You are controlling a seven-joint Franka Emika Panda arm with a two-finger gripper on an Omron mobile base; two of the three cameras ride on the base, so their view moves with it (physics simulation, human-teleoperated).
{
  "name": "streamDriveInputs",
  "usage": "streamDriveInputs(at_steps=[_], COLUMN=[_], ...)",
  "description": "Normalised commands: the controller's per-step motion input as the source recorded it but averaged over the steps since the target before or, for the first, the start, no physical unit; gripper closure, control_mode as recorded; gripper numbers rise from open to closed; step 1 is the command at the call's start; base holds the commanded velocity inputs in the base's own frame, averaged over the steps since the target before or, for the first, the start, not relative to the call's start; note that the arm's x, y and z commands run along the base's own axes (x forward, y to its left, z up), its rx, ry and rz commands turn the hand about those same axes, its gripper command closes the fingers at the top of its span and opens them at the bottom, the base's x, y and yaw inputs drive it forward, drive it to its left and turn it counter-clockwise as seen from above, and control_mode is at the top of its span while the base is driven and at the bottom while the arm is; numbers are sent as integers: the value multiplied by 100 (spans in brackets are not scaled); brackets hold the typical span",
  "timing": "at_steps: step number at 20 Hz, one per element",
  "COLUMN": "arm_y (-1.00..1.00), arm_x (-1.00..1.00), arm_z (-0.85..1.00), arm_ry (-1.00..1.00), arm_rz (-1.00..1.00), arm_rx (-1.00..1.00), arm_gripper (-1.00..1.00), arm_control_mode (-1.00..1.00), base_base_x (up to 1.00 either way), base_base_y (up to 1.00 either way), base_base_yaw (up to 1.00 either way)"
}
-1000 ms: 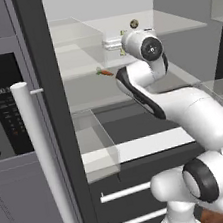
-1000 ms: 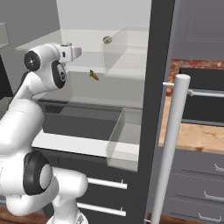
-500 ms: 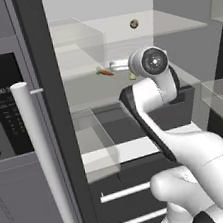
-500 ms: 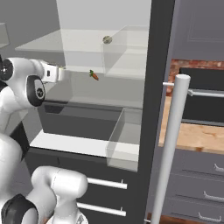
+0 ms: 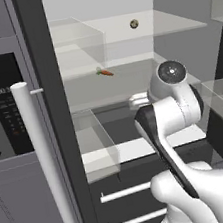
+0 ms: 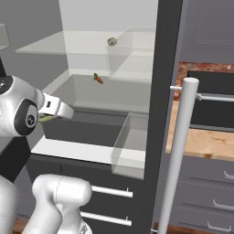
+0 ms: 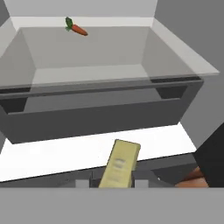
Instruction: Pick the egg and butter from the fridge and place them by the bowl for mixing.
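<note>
My gripper (image 7: 117,183) is clenched on the butter (image 7: 119,163), in front of the open fridge (image 5: 49,118) above its dark drawer (image 7: 96,116). The egg (image 5: 134,24) sits on the upper glass shelf, a carrot (image 7: 76,27) on the shelf below.

Pale-yellow butter (image 7: 119,165), orange carrot (image 7: 78,29)

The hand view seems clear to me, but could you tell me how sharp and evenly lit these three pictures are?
Hand view: sharp, flat light, the butter large and slightly soft-edged at the gripper, the carrot crisp. Left base view: even light, the glass shelves faint, the egg small but distinct. Right base view: no glare; the fridge edge dark.
</note>
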Motion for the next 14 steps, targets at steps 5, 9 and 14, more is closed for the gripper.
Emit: streamDriveInputs(at_steps=[5,9,14], arm_y=[-64,-2,0], arm_x=[-28,-1,-46], arm_z=[-23,-3,-18], arm_ry=[-7,-3,10], arm_rz=[0,1,0], arm_rx=[-1,0,0], arm_gripper=[100,100,100], arm_control_mode=[-100,-100,100], base_base_x=[0,0,-20], base_base_y=[0,0,0], base_base_yaw=[0,0,0])
